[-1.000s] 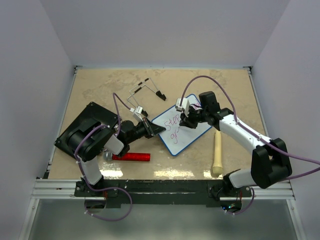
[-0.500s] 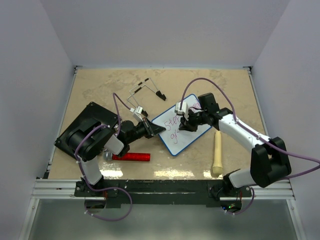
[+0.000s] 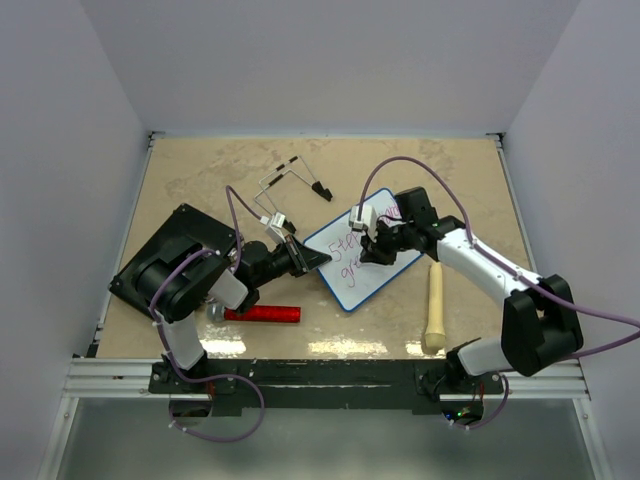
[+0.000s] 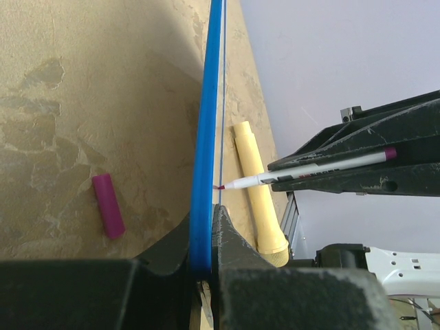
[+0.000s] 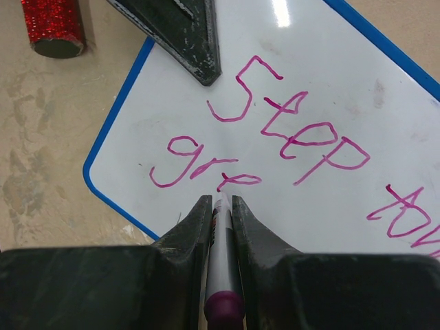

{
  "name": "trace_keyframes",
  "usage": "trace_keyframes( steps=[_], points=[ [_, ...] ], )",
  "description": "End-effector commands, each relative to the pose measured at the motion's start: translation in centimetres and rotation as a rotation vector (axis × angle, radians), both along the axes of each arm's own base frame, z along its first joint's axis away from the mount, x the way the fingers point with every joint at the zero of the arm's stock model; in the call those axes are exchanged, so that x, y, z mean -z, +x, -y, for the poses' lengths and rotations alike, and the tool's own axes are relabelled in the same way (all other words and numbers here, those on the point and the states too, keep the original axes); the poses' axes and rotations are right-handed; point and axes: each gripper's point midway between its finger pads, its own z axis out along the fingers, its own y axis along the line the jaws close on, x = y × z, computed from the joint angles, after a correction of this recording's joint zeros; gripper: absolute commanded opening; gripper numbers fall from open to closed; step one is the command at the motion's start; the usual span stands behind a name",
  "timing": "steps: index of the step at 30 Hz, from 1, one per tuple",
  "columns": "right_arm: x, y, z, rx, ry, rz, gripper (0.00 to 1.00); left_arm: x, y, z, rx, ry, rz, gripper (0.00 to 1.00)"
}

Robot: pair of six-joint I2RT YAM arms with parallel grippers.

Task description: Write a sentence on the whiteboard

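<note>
The whiteboard (image 3: 378, 282) is held tilted above the table, its blue rim (image 4: 206, 130) seen edge-on in the left wrist view. My left gripper (image 3: 312, 258) (image 4: 208, 230) is shut on the board's left edge. My right gripper (image 3: 367, 250) (image 5: 220, 201) is shut on a marker (image 5: 221, 261) (image 4: 309, 168), upright with its pink tip touching the board. The sentence (image 5: 302, 130) reads "Step" and the start of a further word on the top line. Below it, "gre" (image 5: 199, 168) ends at the marker tip.
A black slab (image 3: 170, 255) lies under the left arm. A red glitter cylinder (image 3: 262, 314) (image 5: 51, 24) lies near the front. A pale wooden stick (image 3: 435, 305) (image 4: 258, 199) lies right of the board. A bent wire piece (image 3: 295, 178) sits behind, and a purple cap (image 4: 108, 205) lies loose on the table.
My right gripper has shifted slightly with the marker along the second line of writing. The left arm and the whiteboard have not moved.
</note>
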Motion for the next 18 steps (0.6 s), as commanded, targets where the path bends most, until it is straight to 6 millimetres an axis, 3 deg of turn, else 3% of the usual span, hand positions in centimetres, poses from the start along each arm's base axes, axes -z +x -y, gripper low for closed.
trace_keyframes(
  steps=[1, 7, 11, 18],
  points=[
    [-1.4, 2.4, 0.8, 0.099, -0.028, 0.093, 0.00, -5.3, 0.0, 0.6, 0.029, -0.122, 0.218, 0.00],
    [-2.7, 2.8, 0.8, 0.103, 0.005, 0.119, 0.00, -5.3, 0.0, 0.6, 0.029, -0.122, 0.218, 0.00],
    [-3.9, 1.2, 0.2, 0.021, 0.058, 0.121, 0.00, -5.2, 0.0, 0.6, 0.029, -0.120, 0.215, 0.00],
    [-4.8, 1.2, 0.5, 0.012, 0.094, 0.138, 0.00, -5.0, -0.1, 0.5, 0.027, -0.117, 0.213, 0.00]
  ],
)
